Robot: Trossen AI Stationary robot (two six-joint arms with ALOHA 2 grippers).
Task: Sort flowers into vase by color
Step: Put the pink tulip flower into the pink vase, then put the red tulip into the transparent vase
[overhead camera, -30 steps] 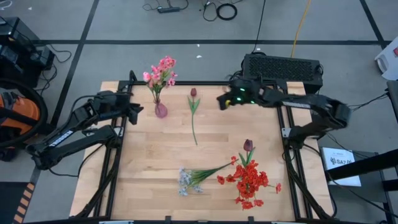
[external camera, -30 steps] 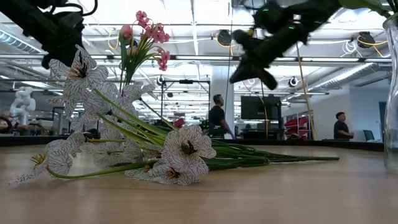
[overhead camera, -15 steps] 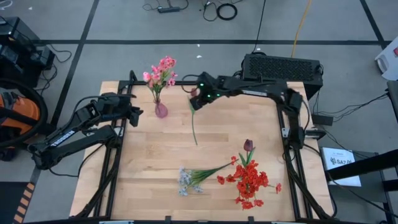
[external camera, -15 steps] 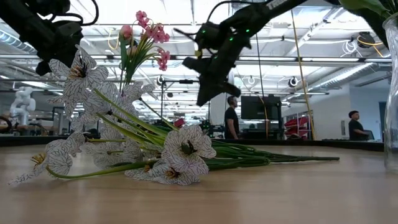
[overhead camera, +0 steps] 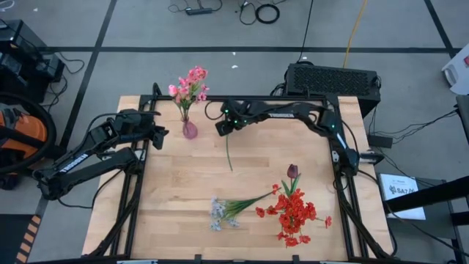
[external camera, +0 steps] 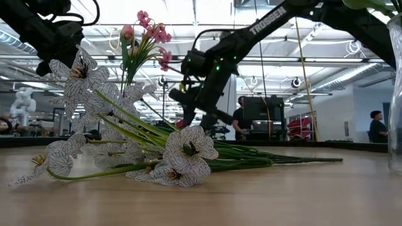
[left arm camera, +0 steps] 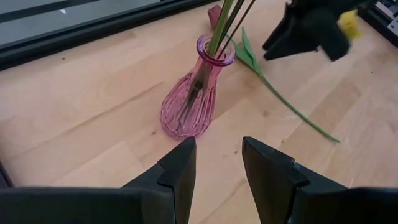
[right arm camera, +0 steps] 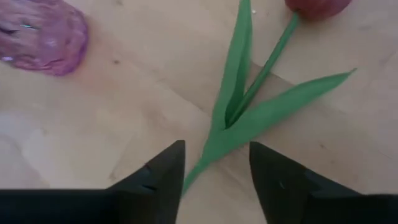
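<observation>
Left gripper point(overhead camera: 159, 133) fingers spread, empty, waiting just left of vase point(overhead camera: 190, 130), which holds pink spray point(overhead camera: 188, 85). Right gripper point(overhead camera: 222, 127) right of vase, fingers parted, hovering low over the tulip point(right arm camera: 249, 99) lying on table point(overhead camera: 176, 183); stem runs below and between its fingers, bloom ahead. Pale bunch point(overhead camera: 218, 213), second tulip point(overhead camera: 292, 172) and red cluster point(overhead camera: 294, 213) lie well clear of right gripper at the near edge.

I work in a big open robotics lab: taped concrete floor point(overhead camera: 220, 66), loose cables point(overhead camera: 260, 11), ceiling strip lights point(external camera: 188, 25), and people point(external camera: 240, 119) at distant workstations.
</observation>
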